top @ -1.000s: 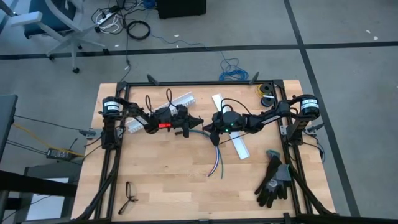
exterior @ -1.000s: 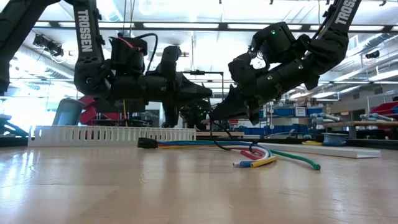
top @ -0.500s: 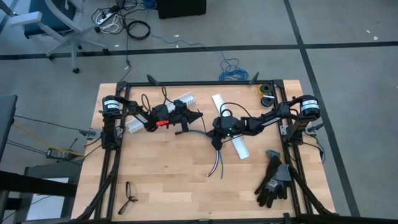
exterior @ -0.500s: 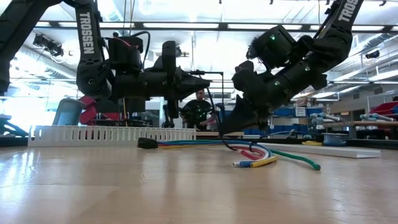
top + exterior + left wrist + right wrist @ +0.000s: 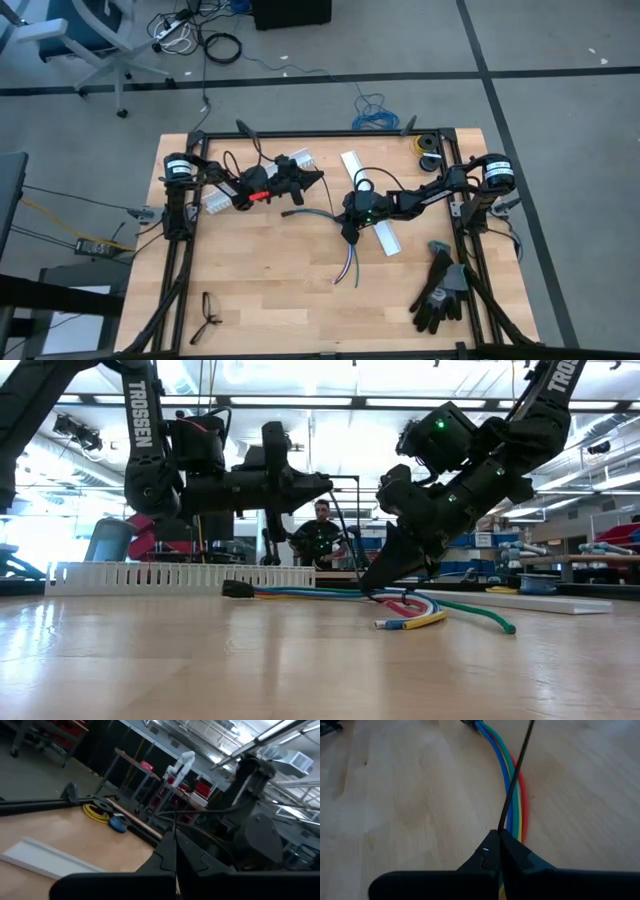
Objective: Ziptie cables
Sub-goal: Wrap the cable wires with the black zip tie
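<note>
Bundle of thin flexible cables (image 5: 345,250), red, green, blue, yellow, white, lies mid-table on pale wood (image 5: 260,290); dark-sheathed end toward left arm, loose ends curving to front edge; right tool (image 5: 498,851) above it, pinching thin black strip (image 5: 516,767); left tool (image 5: 318,177) raised, clamped, holding the strip's other end.

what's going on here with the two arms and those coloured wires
A two-arm robot is working on zip-tying the cables, which lie on the wooden table. The right gripper is low over the bundle, shut on a thin black strip that runs out across the wires. The left gripper is raised above the table, also shut on the thin black strip; both appear to hold the same strip, probably the zip tie. The strip is already looped around the cables.
</note>
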`<state>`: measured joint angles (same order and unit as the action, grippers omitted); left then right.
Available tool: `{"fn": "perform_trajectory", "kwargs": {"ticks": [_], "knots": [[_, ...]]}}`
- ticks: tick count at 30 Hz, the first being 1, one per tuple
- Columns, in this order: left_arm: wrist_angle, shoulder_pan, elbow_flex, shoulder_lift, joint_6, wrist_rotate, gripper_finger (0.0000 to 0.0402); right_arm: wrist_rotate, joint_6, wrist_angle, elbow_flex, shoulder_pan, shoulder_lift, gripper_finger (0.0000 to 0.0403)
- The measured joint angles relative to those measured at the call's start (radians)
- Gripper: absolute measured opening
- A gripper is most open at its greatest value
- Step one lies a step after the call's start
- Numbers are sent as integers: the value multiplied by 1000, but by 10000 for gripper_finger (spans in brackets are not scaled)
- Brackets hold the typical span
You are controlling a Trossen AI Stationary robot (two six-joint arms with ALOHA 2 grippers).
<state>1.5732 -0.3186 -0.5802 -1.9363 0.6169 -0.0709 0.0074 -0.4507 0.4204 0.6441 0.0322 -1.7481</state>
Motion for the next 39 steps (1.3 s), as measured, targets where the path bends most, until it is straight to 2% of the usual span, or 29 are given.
{"fn": "perform_trajectory", "kwargs": {"ticks": [9,22,29,35,39], "knots": [[-1,-10,0,2,0,59,0,-11,-2,-3,0,-4,0,0],[-2,-30,0,2,16,53,6,-12,-4,-4,0,-23,0,0],[-1,-31,-2,7,23,3,45,-21,-4,-1,-2,-26,-3,6],[-29,-29,-2,7,10,-122,88,-19,1,46,-2,-26,-3,40],[-31,-43,-2,6,-71,-205,110,-7,7,52,-3,-24,9,61]]}}
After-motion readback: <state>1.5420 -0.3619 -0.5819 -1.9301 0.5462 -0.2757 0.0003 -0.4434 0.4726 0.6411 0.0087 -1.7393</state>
